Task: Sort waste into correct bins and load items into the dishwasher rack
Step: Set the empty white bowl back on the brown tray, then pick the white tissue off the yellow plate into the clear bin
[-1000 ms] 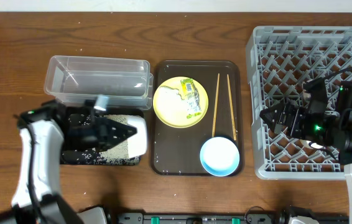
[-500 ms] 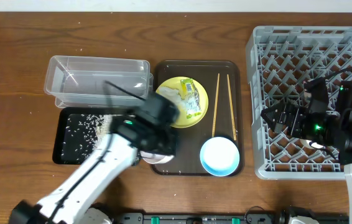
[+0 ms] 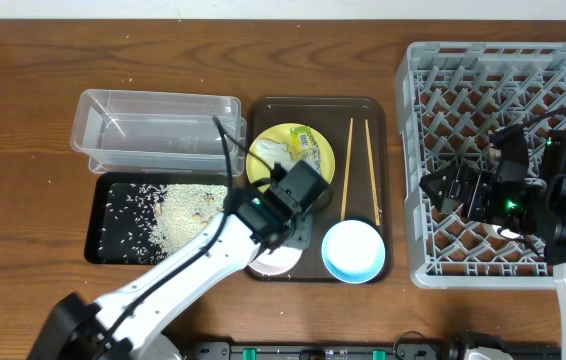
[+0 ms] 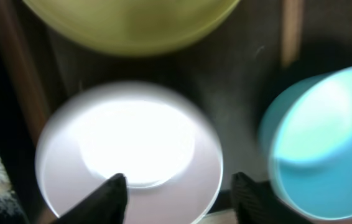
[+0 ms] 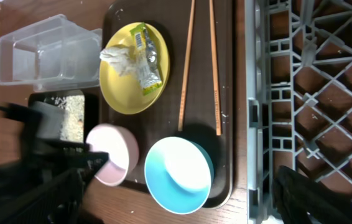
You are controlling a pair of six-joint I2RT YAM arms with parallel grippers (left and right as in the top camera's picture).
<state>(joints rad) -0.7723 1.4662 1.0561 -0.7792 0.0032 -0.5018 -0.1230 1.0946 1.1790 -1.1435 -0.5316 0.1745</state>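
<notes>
The white bowl (image 4: 129, 149) stands upright on the brown serving tray (image 3: 263, 112). My left gripper (image 4: 177, 183) hangs just above it, open, one finger over the bowl's inside and the other outside its right rim. In the overhead view the left gripper (image 3: 285, 245) covers part of the white bowl (image 3: 273, 264). The light blue bowl (image 3: 353, 250), the yellow plate (image 3: 278, 170) with the crumpled wrapper (image 3: 308, 152) and the chopsticks (image 3: 347, 170) share that tray. Rice (image 3: 178, 215) lies in the black tray (image 3: 98, 215). The right gripper (image 3: 453, 188) is open over the grey rack (image 3: 503, 70).
The clear plastic tub (image 3: 158, 130) sits behind the black tray, at the left of the serving tray. The rack fills the table's right side, its near wall beside the tray's right edge. A few rice grains lie on the wood by the tub.
The left arm swung right from the black tray, where it held the tipped white bowl, to the serving tray. The bowl now stands there and the jaws have opened. The right arm is unchanged.
</notes>
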